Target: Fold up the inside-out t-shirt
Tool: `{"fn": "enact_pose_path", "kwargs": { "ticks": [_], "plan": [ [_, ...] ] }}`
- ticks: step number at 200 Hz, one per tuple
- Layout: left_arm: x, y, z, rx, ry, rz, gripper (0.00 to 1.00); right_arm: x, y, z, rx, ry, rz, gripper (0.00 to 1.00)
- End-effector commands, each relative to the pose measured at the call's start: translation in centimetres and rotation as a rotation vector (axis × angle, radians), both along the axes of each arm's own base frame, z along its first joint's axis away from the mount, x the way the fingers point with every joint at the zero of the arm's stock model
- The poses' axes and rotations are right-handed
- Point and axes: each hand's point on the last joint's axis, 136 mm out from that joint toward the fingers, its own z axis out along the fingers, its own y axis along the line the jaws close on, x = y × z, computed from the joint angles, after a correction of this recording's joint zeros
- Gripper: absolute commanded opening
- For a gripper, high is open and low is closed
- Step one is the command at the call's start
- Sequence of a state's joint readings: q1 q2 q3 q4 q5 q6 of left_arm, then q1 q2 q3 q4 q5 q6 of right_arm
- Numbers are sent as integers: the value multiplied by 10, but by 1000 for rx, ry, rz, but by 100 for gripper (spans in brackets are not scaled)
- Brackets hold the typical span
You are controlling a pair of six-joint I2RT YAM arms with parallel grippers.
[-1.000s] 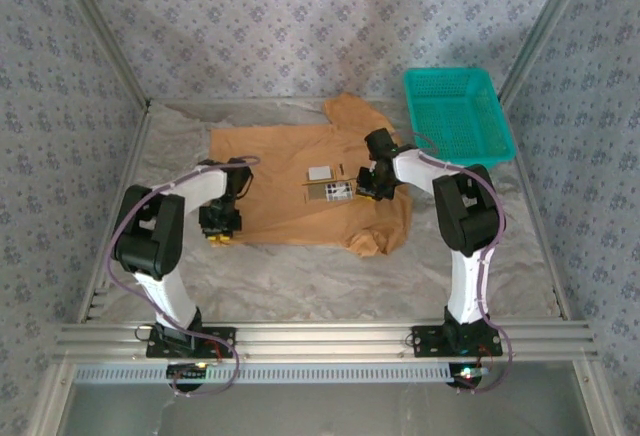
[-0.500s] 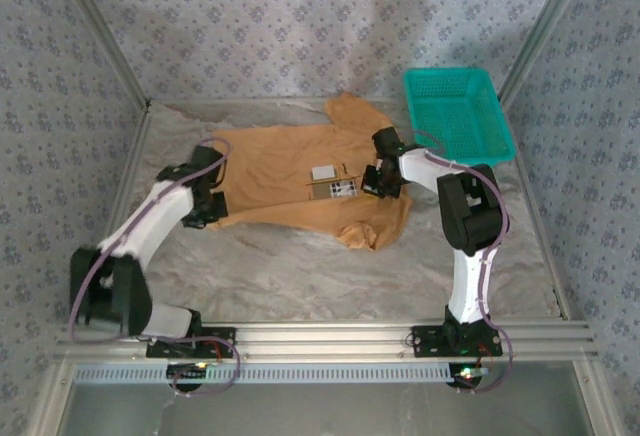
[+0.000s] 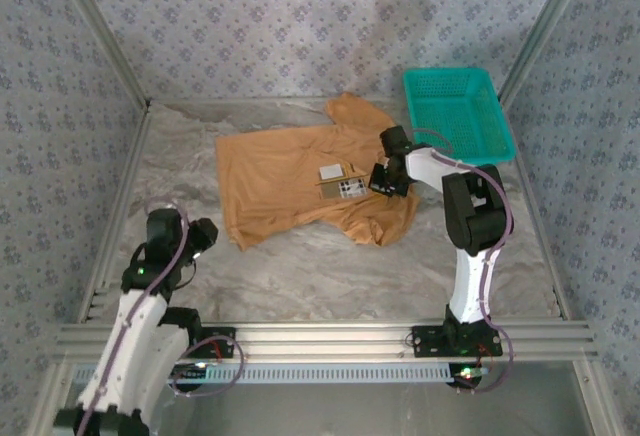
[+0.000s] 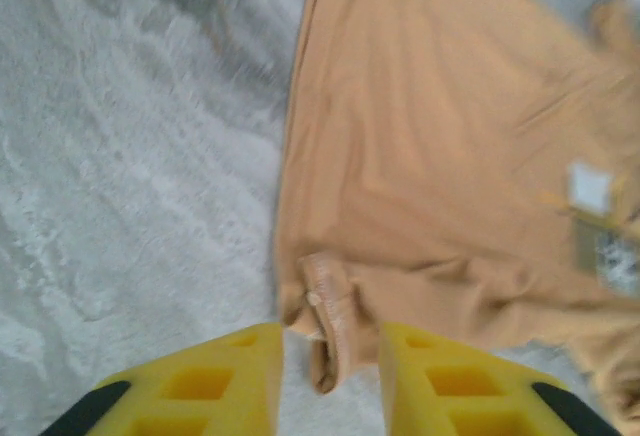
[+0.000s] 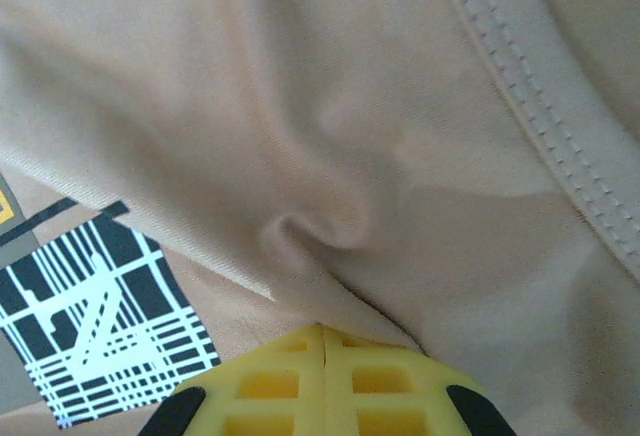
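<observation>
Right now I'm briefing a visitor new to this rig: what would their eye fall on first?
The tan t-shirt lies spread in the middle, a white label on it, with the teal basket at the far right corner. The right gripper is shut on its cloth near the label; the left gripper stands open just short of its near left corner.

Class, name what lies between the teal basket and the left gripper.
The inside-out t-shirt spreads across that stretch, as the top view shows.
</observation>
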State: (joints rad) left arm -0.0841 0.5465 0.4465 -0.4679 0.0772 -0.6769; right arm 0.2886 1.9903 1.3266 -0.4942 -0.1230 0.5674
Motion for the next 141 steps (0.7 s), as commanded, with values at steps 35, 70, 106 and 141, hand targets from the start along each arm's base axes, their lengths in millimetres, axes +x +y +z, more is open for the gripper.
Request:
{"fn": "enact_pose_path", "kwargs": {
  "ticks": [35,70,106,141],
  "plan": [
    [8,-16,8,-128,-17,-50,32,-27,-30,-32,-137,134,-19,0],
    [2,-34,-20,20,287,-134,33,-22,-27,-30,-129,123,-11,0],
    [-5,-61,-30,187,509,-206,29,-24,-26,-31,-131,148,-9,0],
    [-1,-70,-40,308,612,-192,33,-25,-25,-31,-129,150,-5,0]
  ]
}}
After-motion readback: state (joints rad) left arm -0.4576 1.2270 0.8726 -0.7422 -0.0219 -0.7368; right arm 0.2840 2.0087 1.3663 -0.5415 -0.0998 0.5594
